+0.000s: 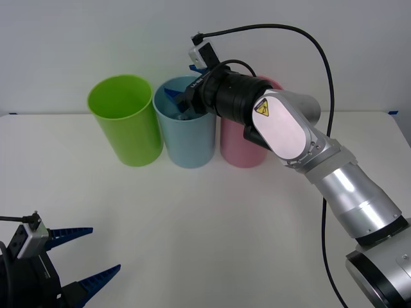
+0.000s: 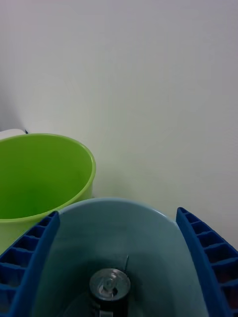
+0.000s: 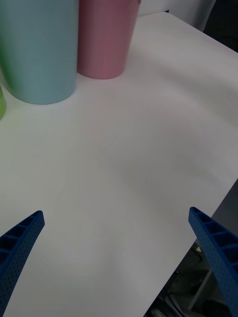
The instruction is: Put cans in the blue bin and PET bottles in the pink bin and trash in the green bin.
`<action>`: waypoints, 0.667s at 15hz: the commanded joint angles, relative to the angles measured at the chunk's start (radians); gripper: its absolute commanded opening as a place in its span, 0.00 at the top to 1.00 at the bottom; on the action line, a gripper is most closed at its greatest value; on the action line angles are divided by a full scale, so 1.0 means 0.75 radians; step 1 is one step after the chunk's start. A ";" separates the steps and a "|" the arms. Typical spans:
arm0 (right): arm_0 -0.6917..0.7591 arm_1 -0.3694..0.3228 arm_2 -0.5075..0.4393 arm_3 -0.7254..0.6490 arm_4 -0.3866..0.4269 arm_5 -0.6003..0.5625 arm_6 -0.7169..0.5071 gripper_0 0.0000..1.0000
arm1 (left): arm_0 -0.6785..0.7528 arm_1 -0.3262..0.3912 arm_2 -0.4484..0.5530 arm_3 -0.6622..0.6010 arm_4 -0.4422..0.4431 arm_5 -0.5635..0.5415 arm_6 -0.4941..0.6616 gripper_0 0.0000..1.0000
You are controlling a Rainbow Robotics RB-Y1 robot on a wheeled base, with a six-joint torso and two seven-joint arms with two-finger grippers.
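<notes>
- Right end effector (image 1: 180,102) sits over the mouth of the blue bin (image 1: 187,138), fingers dipping just inside the rim; in the right wrist view the two blue ribbed fingers (image 2: 29,257) are spread wide, one at each side of the bin opening, gripping nothing.
- Can (image 2: 109,290) stands upright at the bottom of the blue bin (image 2: 119,233), silver top up, between the spread fingers but apart from both.
- Three bins stand in a row at the back of the white tabletop (image 1: 205,231): green bin (image 1: 123,122) on the robot's left, blue bin in the middle, pink bin (image 1: 241,151) on the right, each just beside the next.
- Pink bin partly hidden behind the right arm.
- Green bin (image 2: 44,173) looks empty as far as visible.
- Left end effector (image 1: 87,256) is parked well above the near left corner of the tabletop, well apart from the bins, fingers (image 3: 22,237) wide open, holding nothing.
- The left wrist view has the blue bin (image 3: 39,49) and pink bin (image 3: 106,37) standing on the tabletop.
</notes>
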 commanded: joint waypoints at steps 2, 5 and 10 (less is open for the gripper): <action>0.000 0.000 -0.002 0.000 0.000 0.000 -0.002 0.00 | 0.000 0.000 0.000 0.000 0.000 0.000 0.000 0.00; -0.016 0.000 -0.016 0.000 -0.037 -0.002 -0.012 0.00 | 0.000 0.000 0.000 0.000 0.000 0.000 0.000 0.00; -0.002 -0.102 -0.176 -0.281 -0.248 -0.203 -0.014 0.00 | 0.000 0.000 0.000 0.000 0.000 0.000 0.000 0.00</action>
